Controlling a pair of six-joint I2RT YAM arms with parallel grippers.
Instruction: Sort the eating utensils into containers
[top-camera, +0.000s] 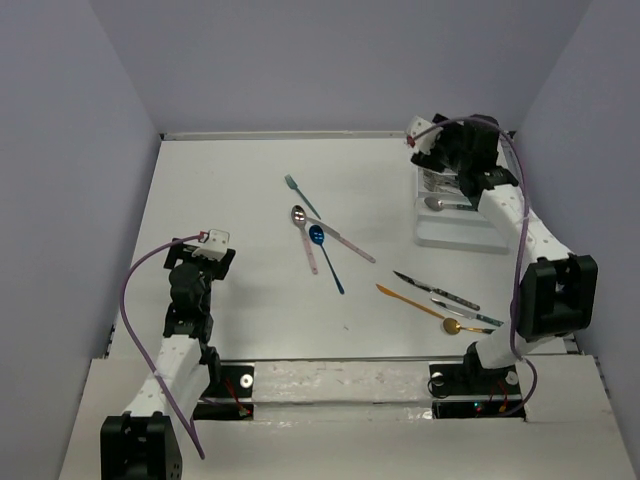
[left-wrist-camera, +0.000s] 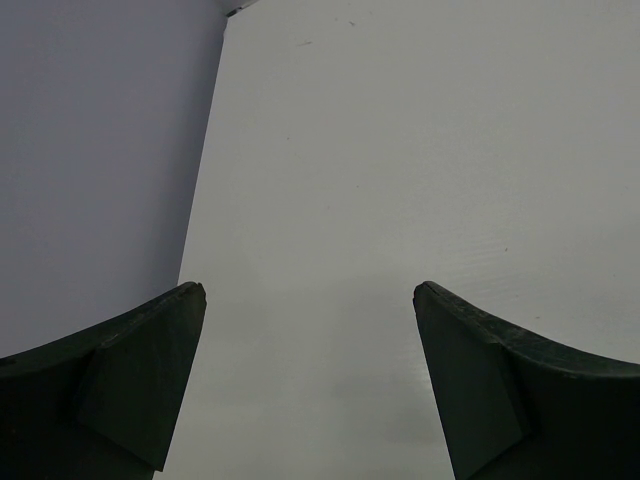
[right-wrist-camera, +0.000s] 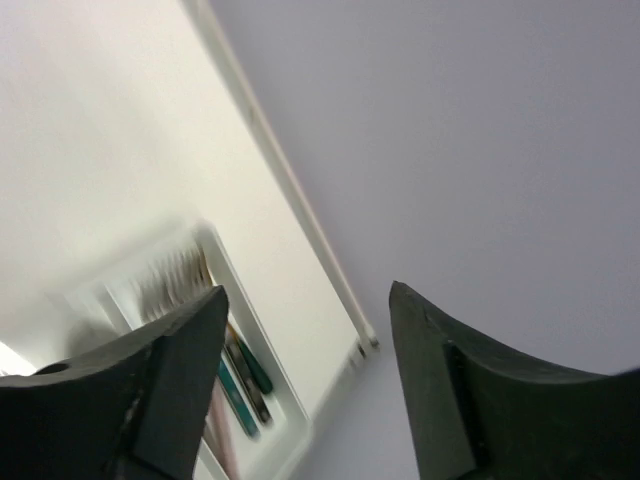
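Utensils lie loose on the surface (top-camera: 230, 190) in two groups. Mid-surface: a teal fork (top-camera: 295, 187) is farthest out, and nearer than it a pink spoon (top-camera: 304, 236), blue spoon (top-camera: 326, 257) and pink knife (top-camera: 347, 243) cross one another. Near right, close to the right arm's base: black knife (top-camera: 414, 281), orange knife (top-camera: 408, 301) and gold spoon (top-camera: 452, 326), with two more slim pieces overlapping them — colours hard to tell. Tray (top-camera: 455, 238) sits far right, well apart from the mid group. A silver spoon (top-camera: 436, 203) lies in it, and the right wrist view shows teal and dark handles (right-wrist-camera: 240, 400) in the compartment along one long wall. Right claw (right-wrist-camera: 305, 295) hangs above the tray's far end, fingers spread wide, nothing between them. Left claw (left-wrist-camera: 308, 290) hovers over bare surface near left, close to the side wall — also wide apart and holding nothing.
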